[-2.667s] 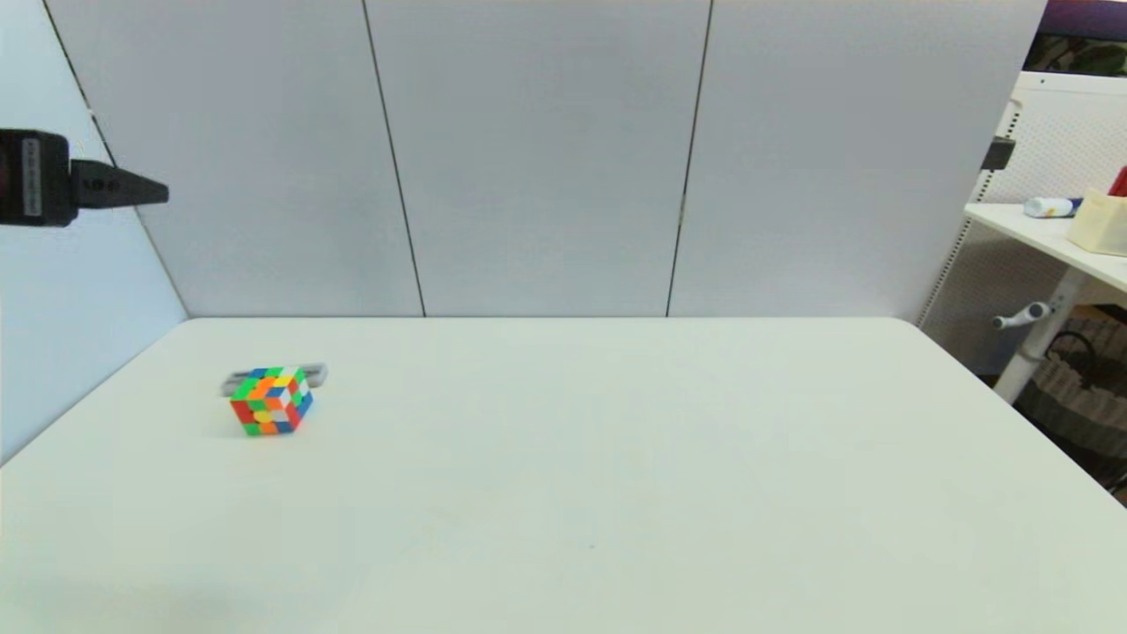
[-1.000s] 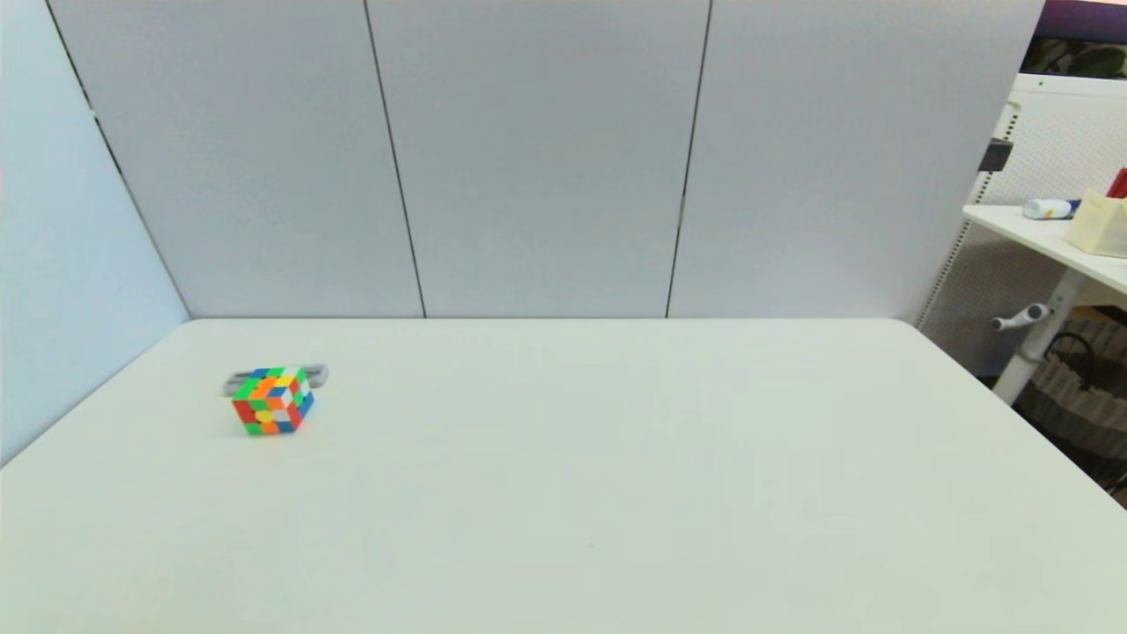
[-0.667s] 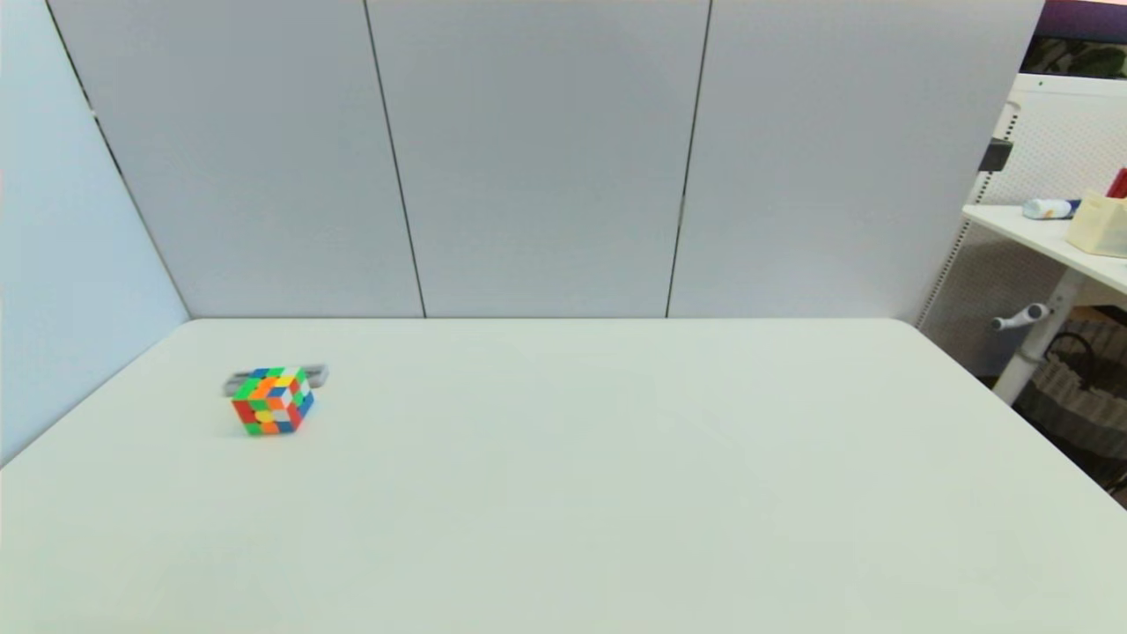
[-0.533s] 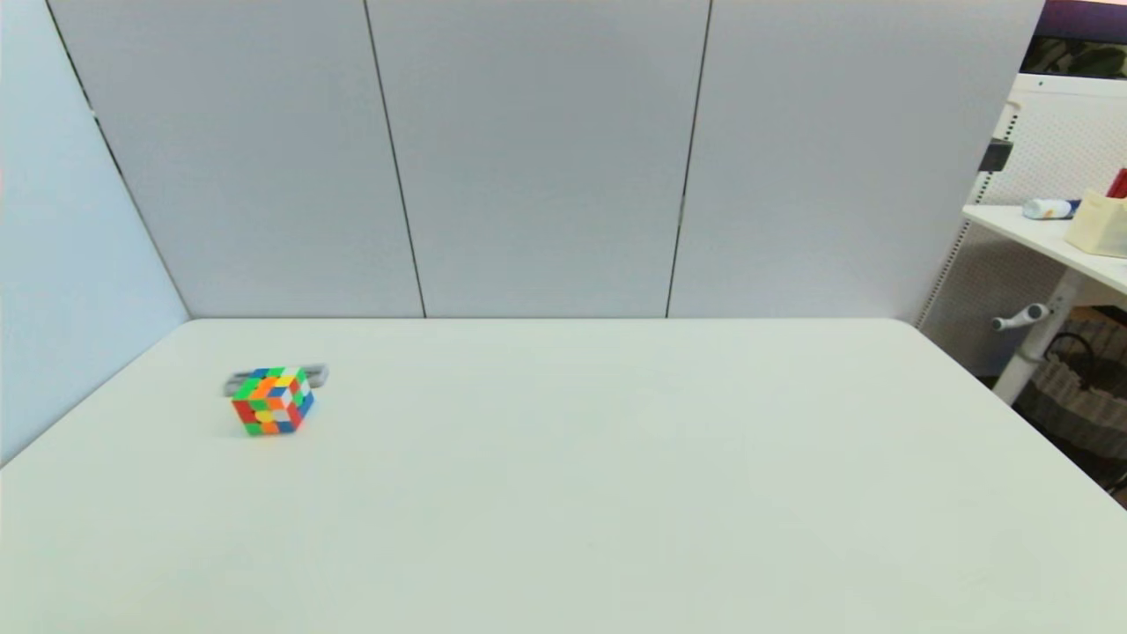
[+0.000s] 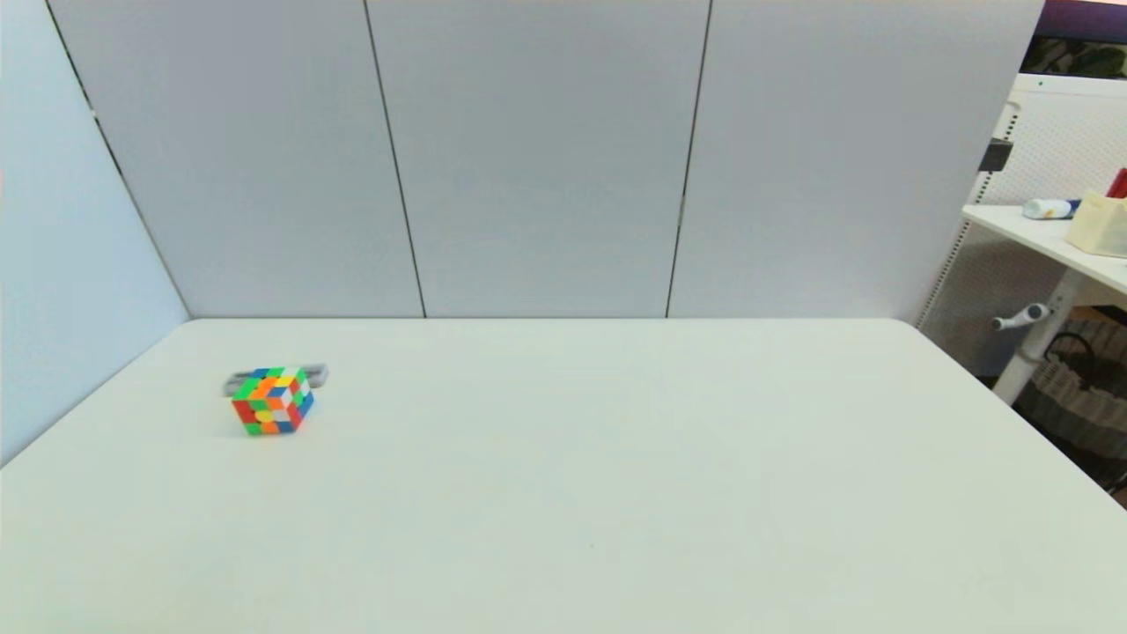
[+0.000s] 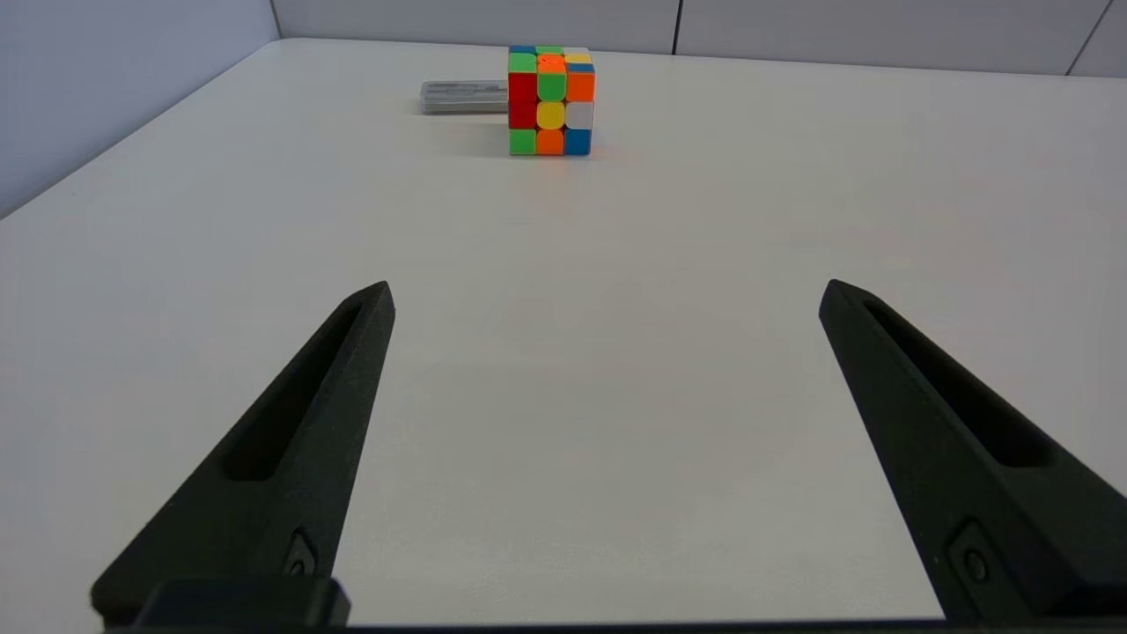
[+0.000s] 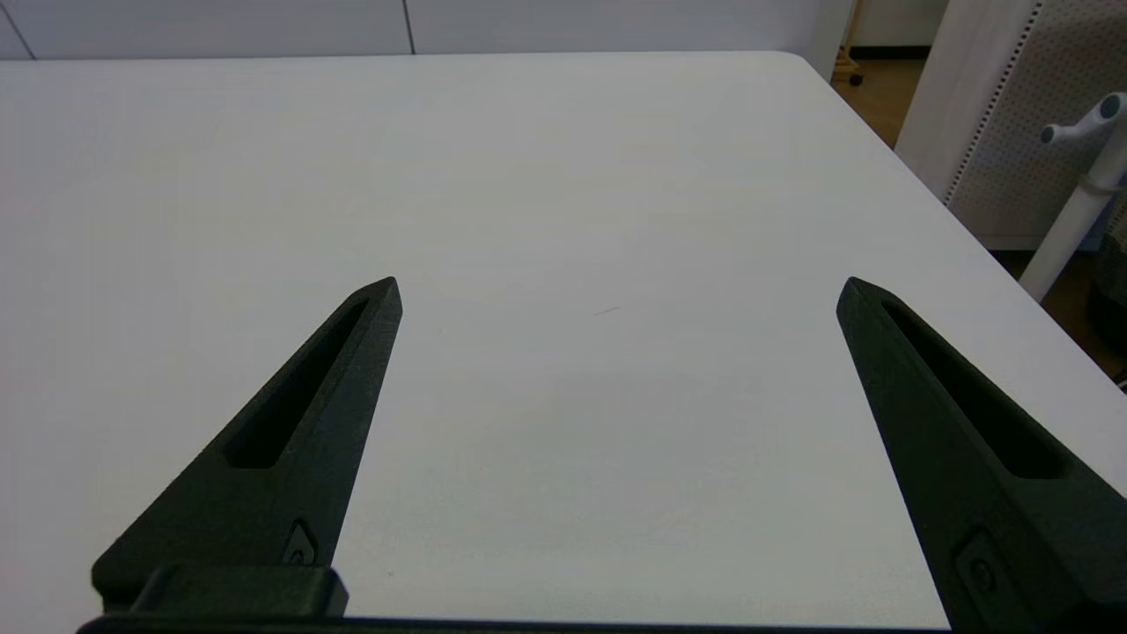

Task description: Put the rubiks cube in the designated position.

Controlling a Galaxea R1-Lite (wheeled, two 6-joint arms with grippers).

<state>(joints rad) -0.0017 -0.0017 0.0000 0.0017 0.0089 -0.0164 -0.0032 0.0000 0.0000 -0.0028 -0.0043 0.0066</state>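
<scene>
While both arms sit low and out of the head view, this is how it lies:

Cube: the rubiks cube [image 5: 272, 401] stands on the counter [image 5: 563, 475], far left side, well ahead of the left gripper [image 6: 606, 295].
Slab: the grey slab [image 6: 464, 96] lies flat, long axis crosswise, just behind the cube; whether the cube touches or overlaps it, I cannot tell.
Left fingers: spread wide, holding nothing, cube almost dead ahead between their lines.
Right gripper [image 7: 618, 291]: fingers wide too, empty, facing bare counter near the right edge, well apart from the cube.
Nearer arm: the left, clearly.
Room: grey wall panels behind, a side desk [image 5: 1048, 233] off right.
Judgement: the cube looks placed, or nearly so.
</scene>
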